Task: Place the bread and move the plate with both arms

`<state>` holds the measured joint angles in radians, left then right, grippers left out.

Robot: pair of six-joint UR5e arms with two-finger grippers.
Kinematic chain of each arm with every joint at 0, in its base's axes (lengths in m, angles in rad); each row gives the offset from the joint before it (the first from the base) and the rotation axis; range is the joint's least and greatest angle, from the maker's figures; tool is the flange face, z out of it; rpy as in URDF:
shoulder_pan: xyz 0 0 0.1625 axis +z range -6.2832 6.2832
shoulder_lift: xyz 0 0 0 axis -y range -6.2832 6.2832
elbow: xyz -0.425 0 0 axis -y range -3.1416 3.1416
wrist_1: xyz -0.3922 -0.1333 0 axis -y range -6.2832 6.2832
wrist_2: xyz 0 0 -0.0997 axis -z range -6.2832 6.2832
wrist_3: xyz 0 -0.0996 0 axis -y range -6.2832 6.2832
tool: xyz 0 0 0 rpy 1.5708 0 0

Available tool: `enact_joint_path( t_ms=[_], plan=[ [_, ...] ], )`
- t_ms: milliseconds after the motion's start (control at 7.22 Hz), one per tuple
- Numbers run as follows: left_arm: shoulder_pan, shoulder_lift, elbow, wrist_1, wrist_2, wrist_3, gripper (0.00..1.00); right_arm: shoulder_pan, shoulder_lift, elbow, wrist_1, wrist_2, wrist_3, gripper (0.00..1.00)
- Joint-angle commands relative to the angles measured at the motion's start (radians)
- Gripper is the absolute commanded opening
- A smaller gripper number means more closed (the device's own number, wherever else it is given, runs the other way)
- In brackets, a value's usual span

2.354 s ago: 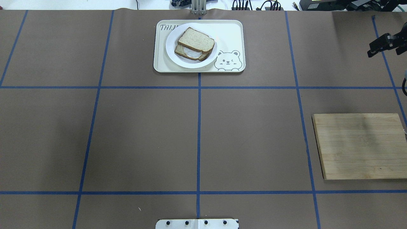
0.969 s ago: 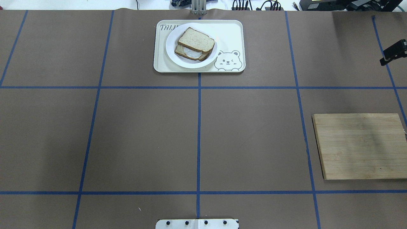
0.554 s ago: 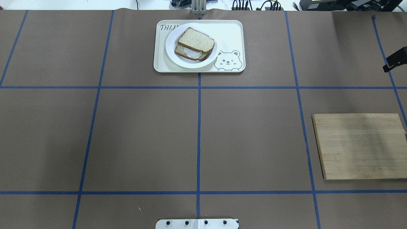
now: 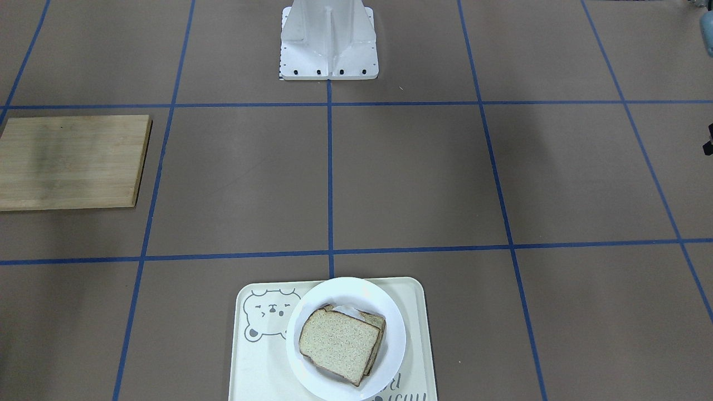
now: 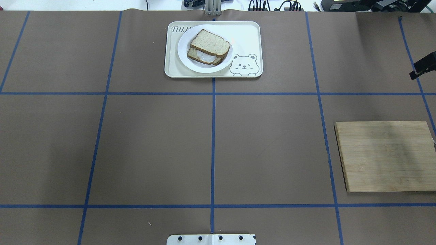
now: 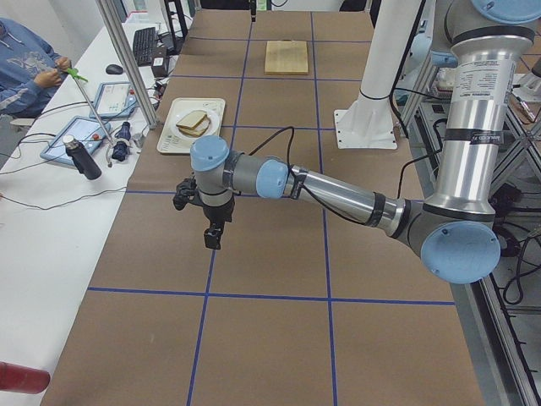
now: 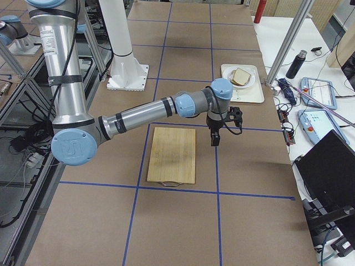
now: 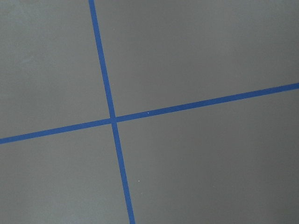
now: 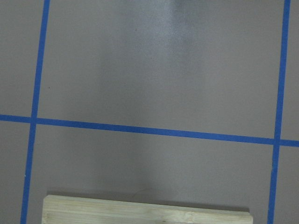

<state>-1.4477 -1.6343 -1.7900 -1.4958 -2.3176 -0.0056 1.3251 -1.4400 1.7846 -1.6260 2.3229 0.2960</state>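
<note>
The bread is a plain slice lying on top of an egg-topped slice on the white plate. The plate stands on the cream bear tray at the table's far middle. Bread and plate also show in the front-facing view. My right gripper hangs at the overhead view's right edge, above the table beyond the cutting board's far edge. My left gripper hangs over bare table far to the left, pointing down. Neither gripper holds anything that I can see. Both are open.
A wooden cutting board lies on the right side of the table, bare, and also shows in the right wrist view. Blue tape lines grid the brown table cover. The robot's white base plate is at the near edge.
My right gripper has drawn back to the right and slightly nearer, now mostly out of the overhead view. The bread, plate and tray have not moved.
</note>
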Motion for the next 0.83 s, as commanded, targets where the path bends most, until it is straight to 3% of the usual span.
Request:
enact_joint_path(
  t_ms=[0, 138, 415, 692],
  plan=[
    [0.001, 0.010, 0.026, -0.050, -0.022, 0.004, 0.99, 0.000, 0.003, 0.007, 0.008, 0.029, 0.006, 1.00],
    [0.001, 0.004, 0.041, -0.067, -0.022, 0.004, 0.99, 0.000, -0.014, 0.022, 0.006, -0.012, 0.015, 1.00],
    [0.000, 0.016, 0.018, -0.142, -0.023, 0.000, 0.99, -0.003, -0.032, 0.012, 0.011, -0.010, 0.044, 1.00],
    [0.000, 0.018, 0.032, -0.143, -0.098, -0.002, 0.99, -0.006, -0.030, 0.025, 0.014, -0.011, 0.038, 1.00]
  ],
)
